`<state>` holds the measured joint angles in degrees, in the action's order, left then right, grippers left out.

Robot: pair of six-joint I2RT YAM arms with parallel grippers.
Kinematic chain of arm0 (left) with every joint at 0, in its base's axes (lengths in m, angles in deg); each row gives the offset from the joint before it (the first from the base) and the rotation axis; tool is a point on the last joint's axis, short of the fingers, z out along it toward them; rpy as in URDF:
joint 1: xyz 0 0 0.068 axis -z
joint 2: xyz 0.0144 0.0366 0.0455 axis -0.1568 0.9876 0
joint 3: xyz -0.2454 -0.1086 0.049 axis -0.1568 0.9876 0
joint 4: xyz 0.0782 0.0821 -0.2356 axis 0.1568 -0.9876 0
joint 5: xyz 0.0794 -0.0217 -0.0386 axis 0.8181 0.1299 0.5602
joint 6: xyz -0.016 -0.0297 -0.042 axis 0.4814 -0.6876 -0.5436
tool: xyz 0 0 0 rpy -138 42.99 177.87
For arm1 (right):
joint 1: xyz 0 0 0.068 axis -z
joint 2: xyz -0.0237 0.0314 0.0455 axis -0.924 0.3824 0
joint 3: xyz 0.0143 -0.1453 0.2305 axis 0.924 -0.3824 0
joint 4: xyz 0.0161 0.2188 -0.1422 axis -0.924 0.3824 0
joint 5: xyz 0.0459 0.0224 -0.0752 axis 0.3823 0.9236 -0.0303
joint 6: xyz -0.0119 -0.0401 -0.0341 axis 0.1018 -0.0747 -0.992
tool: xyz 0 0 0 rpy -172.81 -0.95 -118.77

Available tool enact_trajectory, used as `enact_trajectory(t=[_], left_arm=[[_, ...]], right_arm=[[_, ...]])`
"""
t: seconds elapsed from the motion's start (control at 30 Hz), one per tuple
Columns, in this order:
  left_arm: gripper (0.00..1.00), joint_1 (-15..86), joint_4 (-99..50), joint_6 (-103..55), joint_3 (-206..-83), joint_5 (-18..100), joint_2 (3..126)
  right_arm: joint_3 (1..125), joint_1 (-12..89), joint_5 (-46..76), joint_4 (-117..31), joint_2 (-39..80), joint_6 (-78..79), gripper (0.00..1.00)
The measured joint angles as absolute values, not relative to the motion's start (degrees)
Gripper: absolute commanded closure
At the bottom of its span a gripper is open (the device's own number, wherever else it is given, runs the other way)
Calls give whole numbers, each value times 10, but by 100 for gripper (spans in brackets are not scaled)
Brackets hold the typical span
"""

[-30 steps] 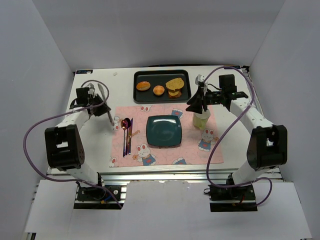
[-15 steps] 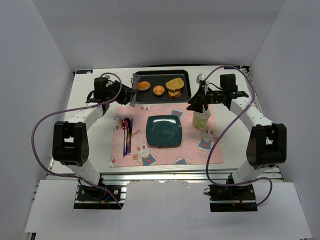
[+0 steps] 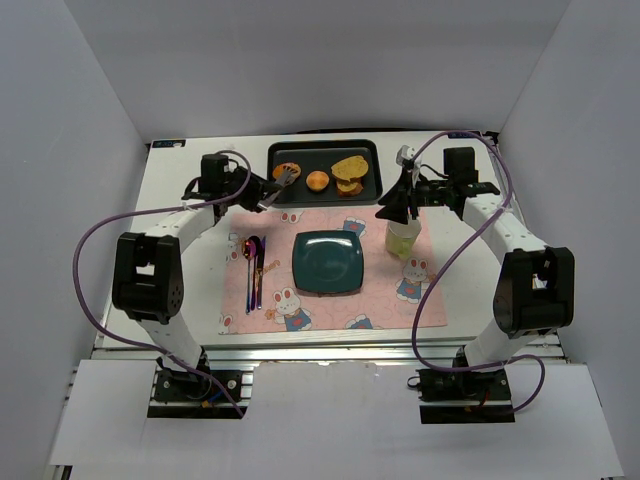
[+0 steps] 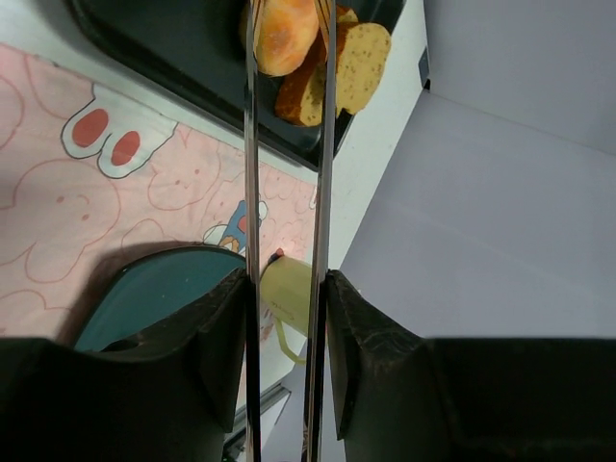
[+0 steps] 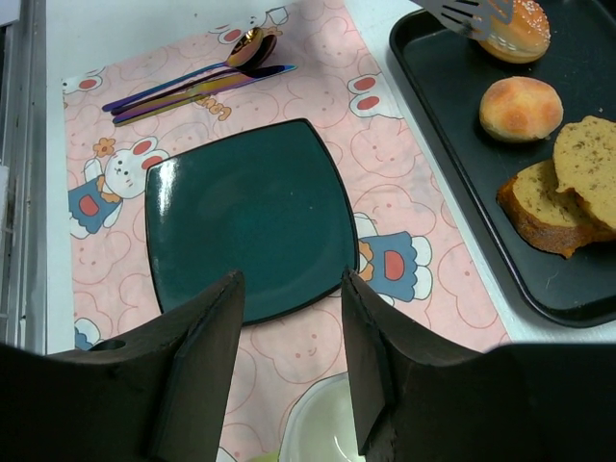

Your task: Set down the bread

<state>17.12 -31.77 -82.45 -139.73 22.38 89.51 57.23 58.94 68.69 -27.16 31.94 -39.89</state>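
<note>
- The left gripper (image 4: 286, 289) is part open around a pair of long metal tongs (image 4: 251, 192); its two fingers press on the tong arms from both sides
- The tongs reach out to the black tray (image 5: 452, 96); their tips are at the oval bun (image 5: 520, 29), and one flat tip with slots touches the bun's edge; I cannot tell if the bun is pinched tight
- The oval bun sits in the tray; the round bun (image 5: 521, 108) sits in the tray just beside it, not touching it; the toast (image 5: 563, 192) is piled near the round bun
- The right gripper (image 5: 292, 279) is part open and holds nothing; it hangs above the yellow-green cup (image 3: 403, 238)
- The teal plate (image 5: 255, 231) lies in the middle of the pink bunny mat (image 5: 385, 154), near the tray
- A shiny spoon (image 5: 192, 85) lies on the mat on the other side of the plate from the cup
</note>
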Motion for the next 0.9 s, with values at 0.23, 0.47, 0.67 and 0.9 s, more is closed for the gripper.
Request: enact_trajectory(t=[0.23, 0.47, 0.67, 0.9], left_arm=[[53, 174, -322, -883, -1375, 255, 883], [48, 174, -303, -950, -1328, 272, 878], [45, 174, -269, -972, -1327, 276, 878], [44, 174, -242, -985, -1327, 276, 878]], right_arm=[[567, 592, 687, -275, 319, -399, 50], [566, 592, 687, -276, 319, -398, 50], [564, 595, 687, -275, 319, -398, 50], [559, 597, 687, -275, 319, -398, 50]])
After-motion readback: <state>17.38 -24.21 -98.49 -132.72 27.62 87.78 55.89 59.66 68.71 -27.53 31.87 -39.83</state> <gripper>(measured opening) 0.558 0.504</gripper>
